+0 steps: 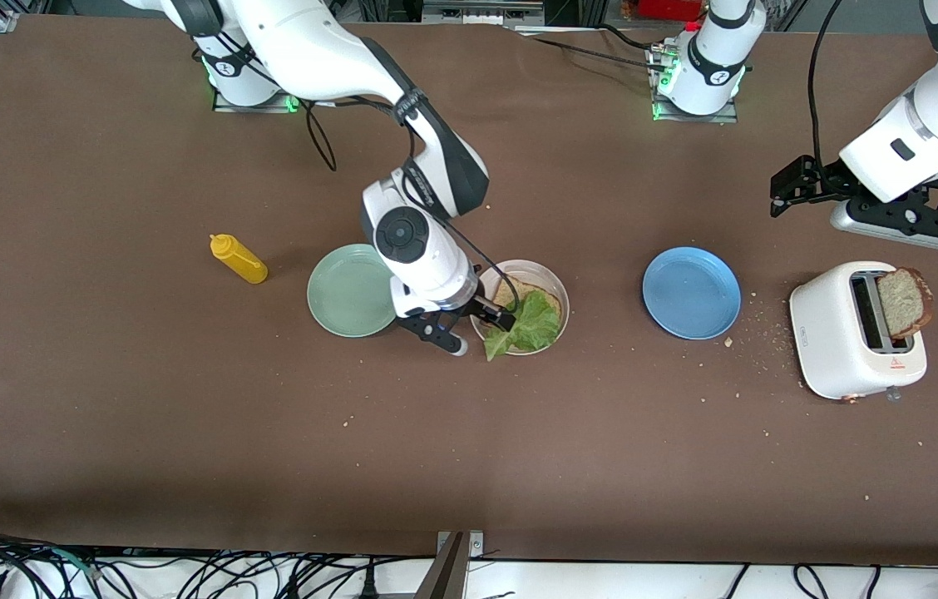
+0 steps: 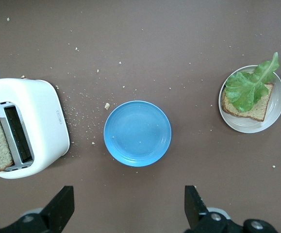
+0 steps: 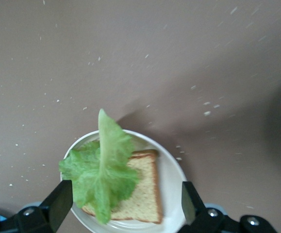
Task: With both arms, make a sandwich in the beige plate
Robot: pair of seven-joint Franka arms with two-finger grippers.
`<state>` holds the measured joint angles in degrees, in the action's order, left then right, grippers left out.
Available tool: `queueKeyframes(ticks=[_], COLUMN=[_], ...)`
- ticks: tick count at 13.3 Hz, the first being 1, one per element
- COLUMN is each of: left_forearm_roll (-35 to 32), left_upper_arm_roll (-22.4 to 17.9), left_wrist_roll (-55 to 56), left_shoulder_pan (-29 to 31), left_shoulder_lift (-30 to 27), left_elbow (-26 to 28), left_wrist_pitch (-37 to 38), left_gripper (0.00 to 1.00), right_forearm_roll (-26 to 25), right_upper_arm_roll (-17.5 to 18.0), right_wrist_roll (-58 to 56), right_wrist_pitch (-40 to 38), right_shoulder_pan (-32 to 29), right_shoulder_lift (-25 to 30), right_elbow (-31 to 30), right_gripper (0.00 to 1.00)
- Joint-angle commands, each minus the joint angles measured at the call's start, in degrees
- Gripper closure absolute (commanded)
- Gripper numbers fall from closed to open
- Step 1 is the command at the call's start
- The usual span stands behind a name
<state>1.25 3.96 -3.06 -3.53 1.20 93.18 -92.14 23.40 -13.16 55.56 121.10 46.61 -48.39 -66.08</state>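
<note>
High front camera faces the robots; both wrist cameras (looking down) share the beige plate (image 2: 276, 109).

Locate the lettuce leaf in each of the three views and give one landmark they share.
Front view: the lettuce leaf lies on the bread slice in the beige plate, beside the right gripper.
Left wrist view: the leaf drapes over the bread, its tip past the plate's rim.
Right wrist view: the leaf covers part of the bread, between the open fingers.
Shared landmark: the beige plate.
</note>
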Motion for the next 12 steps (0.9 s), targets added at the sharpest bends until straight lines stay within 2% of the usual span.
queueKeyframes(ticks=[1,3,6,9,12], left_forearm_roll=[0.9,0.9,0.9,0.9,0.9], left_upper_arm_roll=[0.0,0.0,0.0,0.0,0.0], left_wrist_roll=[-0.5,-0.5,-0.5,-0.5,-0.5], left_shoulder_pan=[0.3,0.2,0.2,0.2,0.2], left_shoulder_lift=[0.3,0.3,0.3,0.3,0.3], left_elbow=[-1.0,-1.1,-1.1,-1.0,-1.1], left_wrist_pitch=[0.9,0.9,0.9,0.9,0.9], left_gripper=[0.00,0.00,0.00,0.00,0.00], right_forearm_roll=[-2.0,-2.0,-3.8,-4.9,-4.6], right_upper_arm_roll=[-3.5,-7.6,-14.1,-19.3,-22.9], right_wrist_roll=[-4.1,-9.9,-25.9,-38.9,-45.0], right_wrist_pitch=[-7.3,-13.6,-21.0,-23.4,-25.0], right_shoulder_pan=[0.1,0.1,0.1,0.1,0.1], right_shoulder_lift=[5.2,7.6,11.1,13.5,13.6], right_elbow=[-1.0,-0.9,-1.0,-1.0,-1.0], right_gripper=[0.00,0.00,0.01,0.01,0.01])
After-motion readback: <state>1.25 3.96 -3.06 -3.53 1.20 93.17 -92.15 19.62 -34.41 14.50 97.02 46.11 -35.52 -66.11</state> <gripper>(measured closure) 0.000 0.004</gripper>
